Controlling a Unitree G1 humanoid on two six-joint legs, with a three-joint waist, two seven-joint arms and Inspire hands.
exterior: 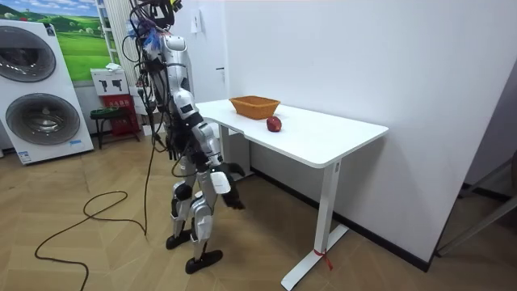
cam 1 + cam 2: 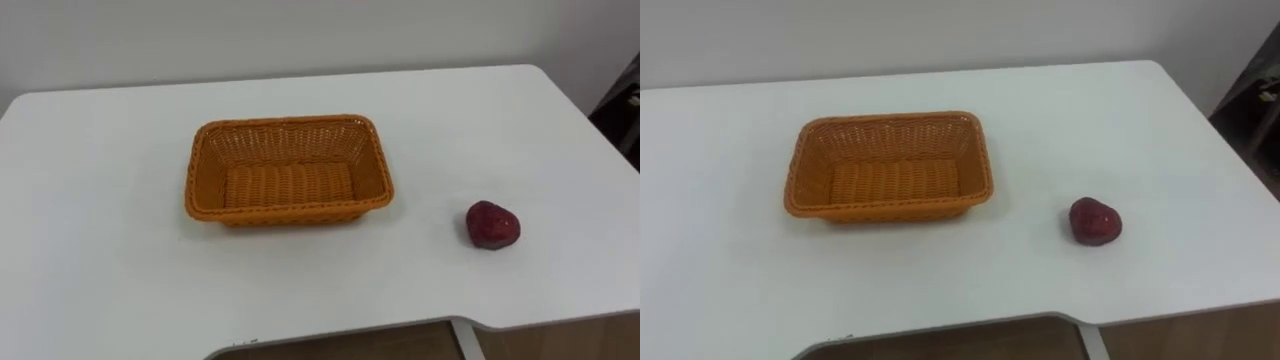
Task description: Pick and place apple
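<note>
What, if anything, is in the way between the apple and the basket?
Nothing visible. The red apple lies to the right of the empty orange wicker basket, apart from it, with only bare white table between them.

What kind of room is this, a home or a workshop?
Probably a test room furnished like a home laundry corner: stacked washing machines, a white table bearing a wicker basket and an apple.

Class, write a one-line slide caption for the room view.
A humanoid robot stands at a white table that holds an orange wicker basket and, apart from it, a red apple.
</note>
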